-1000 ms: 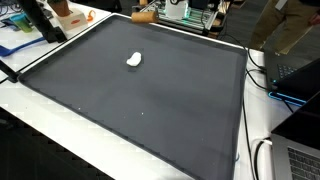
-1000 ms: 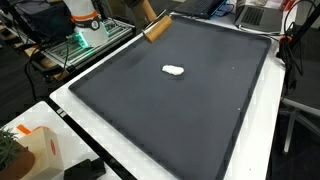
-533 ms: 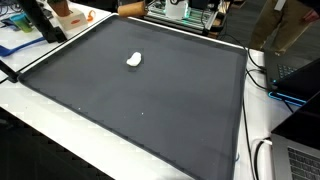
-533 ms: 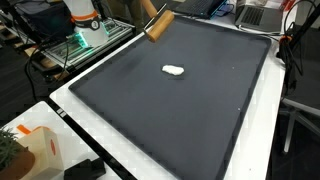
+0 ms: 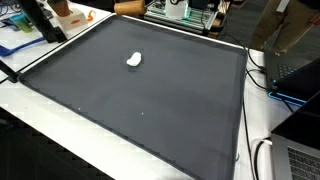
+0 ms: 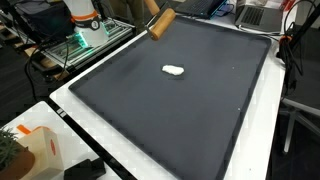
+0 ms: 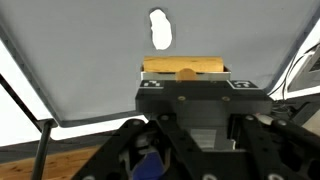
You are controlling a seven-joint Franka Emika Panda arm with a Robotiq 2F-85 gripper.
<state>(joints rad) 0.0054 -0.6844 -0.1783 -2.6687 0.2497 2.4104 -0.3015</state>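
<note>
1. A dark mat (image 5: 150,100) covers most of the work surface and lies flat in both exterior views; the wrist view shows it as a pale grey field (image 7: 90,50)
2. A white table (image 6: 110,150) borders the mat on all visible sides, its bare margin showing along the near edges
3. The gripper (image 7: 186,82) is above the far edge of the mat, on the side where the robot's base stands. Its dark body fills the lower part of the wrist view; the exterior views show almost none of it
4. A wooden roller (image 7: 200,66), tan and oblong, sits crosswise beyond the fingers, which are closed on its handle. In an exterior view the roller (image 6: 161,23) is raised clear of the mat and tilted; it also shows at the top edge of an exterior view (image 5: 130,7)
5. A small white lump (image 6: 174,70) lies on the mat, well apart from the roller and towards the mat's middle. In the wrist view it lies straight ahead of the roller (image 7: 159,28), not touching it
</note>
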